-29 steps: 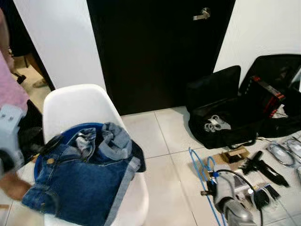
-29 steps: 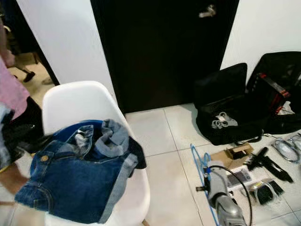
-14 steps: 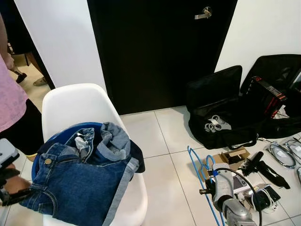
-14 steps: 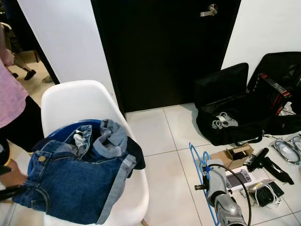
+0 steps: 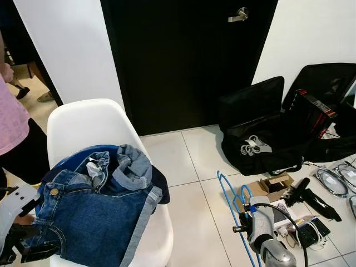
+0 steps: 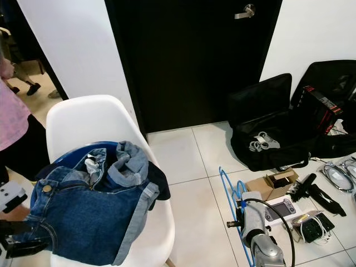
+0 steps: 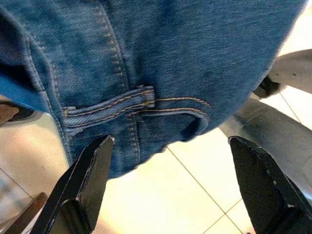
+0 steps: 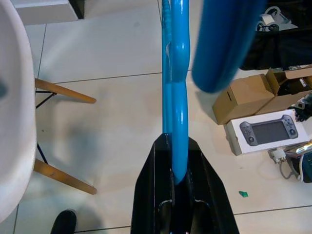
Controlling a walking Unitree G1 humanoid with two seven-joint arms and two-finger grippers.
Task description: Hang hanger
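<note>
White shell chair (image 5: pixel 89 125) in the left half of the head view, wooden legs seen in the right wrist view. Folded blue jeans (image 5: pixel 94 214) piled on the seat, waistband and button toward the lower left, a cuff rolled up at the top of the pile; a dark blue garment (image 5: pixel 160 186) shows under them at the right edge of the seat. Left gripper (image 7: pixel 170 185) low in the bottom-left corner of the head view, just off the jeans' waistband corner; in its wrist view the two black fingers (image 7: pixel 85 183) stand wide apart, nothing between them, a belt loop and pocket seam of the denim directly ahead over pale floor tile. Right gripper (image 8: pixel 175 192) at bottom right of the head view, fingers pressed together on the blue hanger (image 5: pixel 231 203); the hanger runs straight out from the fingertips, its thick tube frame rising up and left above the tiled floor (image 5: pixel 189 161), between chair and clutter. Black door (image 5: pixel 183 61) with a lever handle (image 5: pixel 239 15) at top centre. Open black bag (image 5: pixel 278 133) on the floor at right. Near it a small cardboard box (image 8: pixel 253 97), a boxed game controller (image 8: pixel 265 131), cables. A person in a pink shirt (image 5: pixel 11 119) at the left edge.
</note>
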